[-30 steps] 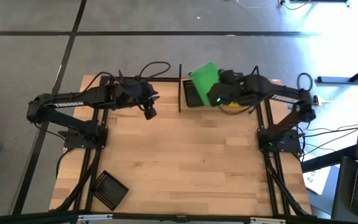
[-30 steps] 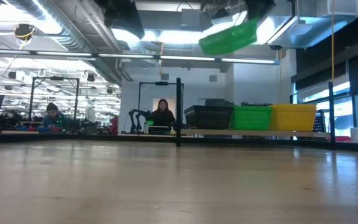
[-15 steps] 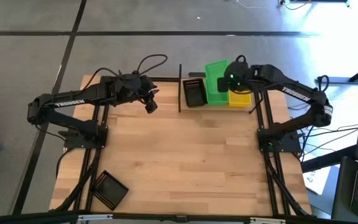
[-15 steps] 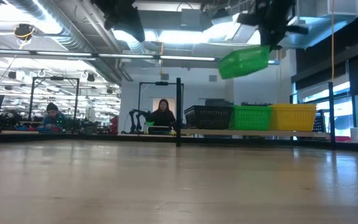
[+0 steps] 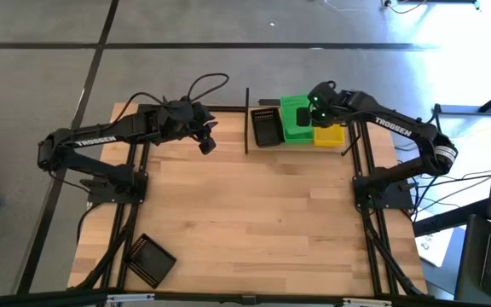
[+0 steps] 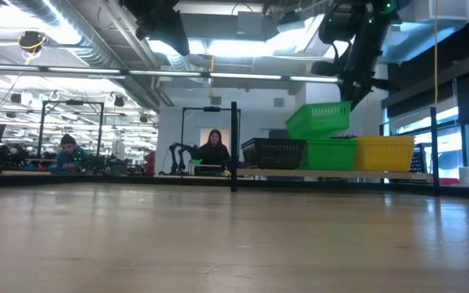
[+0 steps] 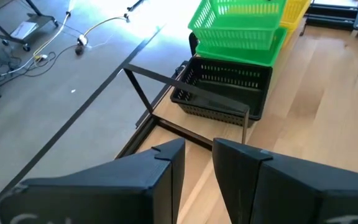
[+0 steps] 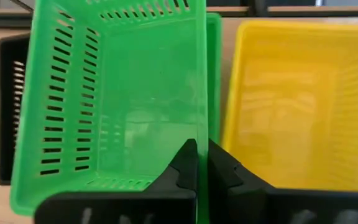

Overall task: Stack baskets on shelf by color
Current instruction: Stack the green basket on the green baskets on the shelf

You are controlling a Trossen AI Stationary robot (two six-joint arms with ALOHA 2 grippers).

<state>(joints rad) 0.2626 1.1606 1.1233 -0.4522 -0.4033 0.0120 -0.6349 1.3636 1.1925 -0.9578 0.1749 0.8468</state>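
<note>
The right gripper (image 8: 197, 163) is pinching the rim of a bright green perforated plastic basket (image 6: 318, 120) between its fingers, holding it tilted just above another green basket (image 6: 330, 153) on the pale wooden shelf (image 6: 332, 173). The left gripper (image 7: 197, 163) is hovering nearby, fingers slightly parted.

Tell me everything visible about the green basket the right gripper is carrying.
The held green basket is bright green plastic, shallow and rectangular, with slotted walls and an empty inside. The right gripper is shut on one wall. It hangs slightly tilted just above the green basket on the shelf, between a black basket and a yellow basket; whether the two green ones touch is unclear.
</note>
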